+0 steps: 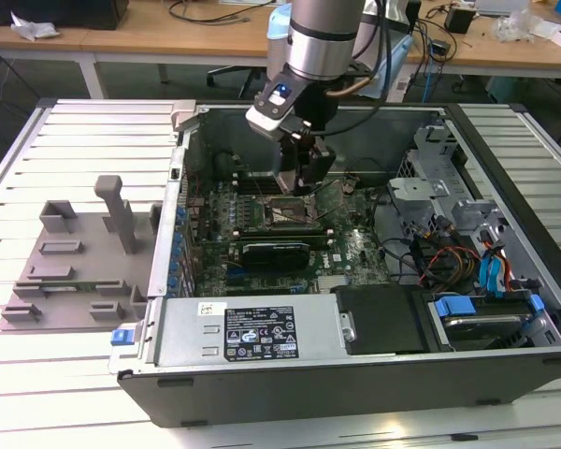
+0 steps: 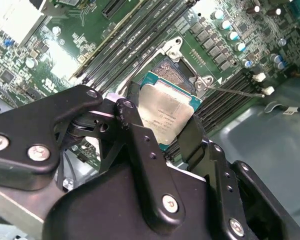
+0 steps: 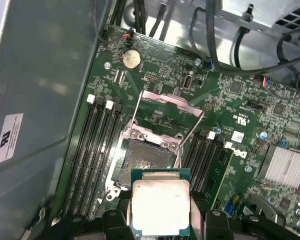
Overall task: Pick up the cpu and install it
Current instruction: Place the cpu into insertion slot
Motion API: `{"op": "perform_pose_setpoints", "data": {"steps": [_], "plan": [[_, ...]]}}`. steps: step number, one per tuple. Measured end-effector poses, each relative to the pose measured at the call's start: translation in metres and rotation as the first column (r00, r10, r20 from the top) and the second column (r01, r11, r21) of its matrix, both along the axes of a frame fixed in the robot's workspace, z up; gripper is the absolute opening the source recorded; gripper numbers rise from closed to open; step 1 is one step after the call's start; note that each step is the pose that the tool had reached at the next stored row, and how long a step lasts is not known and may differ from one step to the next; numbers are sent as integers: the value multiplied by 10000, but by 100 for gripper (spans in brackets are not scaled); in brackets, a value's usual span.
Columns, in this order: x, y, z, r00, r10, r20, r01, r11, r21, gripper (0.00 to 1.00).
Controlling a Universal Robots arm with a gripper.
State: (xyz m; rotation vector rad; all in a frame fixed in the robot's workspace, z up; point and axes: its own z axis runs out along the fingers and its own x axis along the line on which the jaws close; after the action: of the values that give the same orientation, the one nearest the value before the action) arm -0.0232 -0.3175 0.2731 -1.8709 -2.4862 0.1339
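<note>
**Carrying the chip to its socket.** The pincer (image 2: 160,120) is clamped on two opposite edges of the cpu (image 3: 160,207). It holds the chip flat above the motherboard (image 3: 250,115) inside the open computer case (image 1: 374,374). The chip overlaps one edge of the bare socket (image 3: 147,160), whose retaining frame (image 3: 170,100) stands raised. By judgement, seating calls for centring the chip, squaring its edges to the socket, and a level descent.
</note>
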Motion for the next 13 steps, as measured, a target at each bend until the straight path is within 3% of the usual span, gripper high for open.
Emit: {"op": "perform_pose_setpoints", "data": {"steps": [3, 5, 13], "plan": [[0, 0, 0, 9996, -287, 0, 287, 9996, 0, 55], [0, 0, -1, 9975, -703, 0, 703, 9975, 0, 55], [0, 0, -4, 9853, -1707, 1, 1707, 9853, -1, 55]]}}
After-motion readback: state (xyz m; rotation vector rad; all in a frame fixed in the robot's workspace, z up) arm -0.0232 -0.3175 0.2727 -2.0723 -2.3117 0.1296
